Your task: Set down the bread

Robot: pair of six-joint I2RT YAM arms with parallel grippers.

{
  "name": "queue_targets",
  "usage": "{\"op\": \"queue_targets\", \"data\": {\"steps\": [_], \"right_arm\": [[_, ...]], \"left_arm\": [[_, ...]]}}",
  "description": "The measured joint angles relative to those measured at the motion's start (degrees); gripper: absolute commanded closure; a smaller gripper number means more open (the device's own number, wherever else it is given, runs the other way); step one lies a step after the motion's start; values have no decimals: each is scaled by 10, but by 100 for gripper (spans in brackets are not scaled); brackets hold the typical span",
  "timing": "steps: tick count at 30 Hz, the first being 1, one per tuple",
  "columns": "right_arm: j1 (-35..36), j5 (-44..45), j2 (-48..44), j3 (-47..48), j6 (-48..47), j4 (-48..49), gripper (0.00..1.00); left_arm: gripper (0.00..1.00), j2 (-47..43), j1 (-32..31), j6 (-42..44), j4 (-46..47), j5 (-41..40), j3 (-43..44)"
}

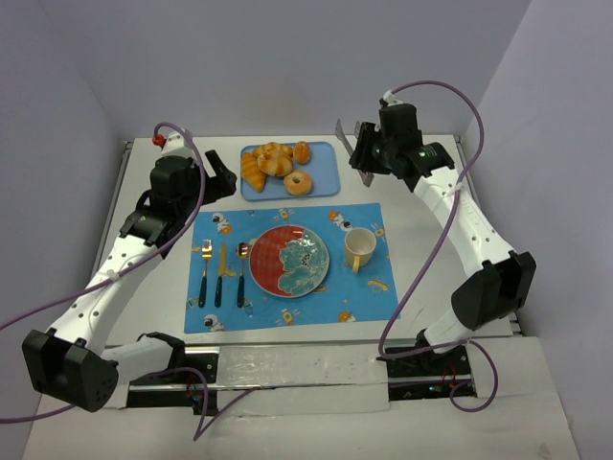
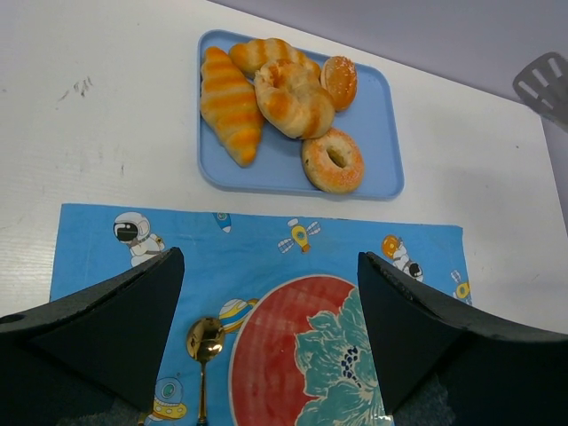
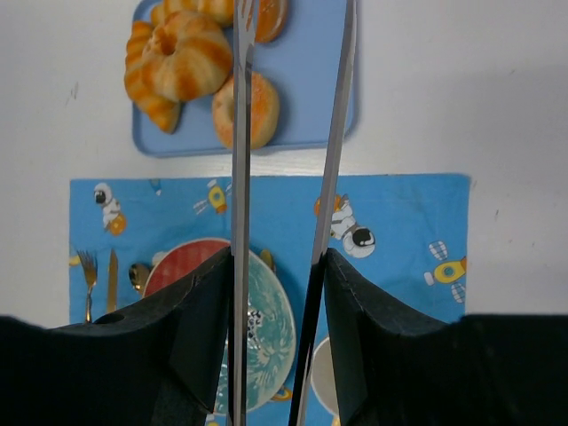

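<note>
Several pastries [image 2: 293, 98] crowd the bread [image 2: 333, 160]; right jaws clamp tongs [image 3: 238, 177] nearby.

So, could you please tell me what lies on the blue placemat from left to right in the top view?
gold metal fork, gold metal knife, gold metal spoon, red-and-teal round plate, yellow handled cup

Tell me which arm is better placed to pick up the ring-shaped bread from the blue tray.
Right. The right fingers grip metal tongs aimed at the blue tray, near the ring-shaped bread. The left fingers are open and empty, above the placemat.
</note>
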Motion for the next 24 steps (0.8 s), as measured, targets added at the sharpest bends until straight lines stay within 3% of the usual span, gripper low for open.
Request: {"op": "queue_targets", "data": {"steps": [11,24], "right_arm": [[61,-26,-6,-45,-10,3,50],[69,-63,20,-76,-10,33,49]], "left_arm": [[11,3,0,0,0,-6,0],[11,4,0,1,0,-8,0]]}}
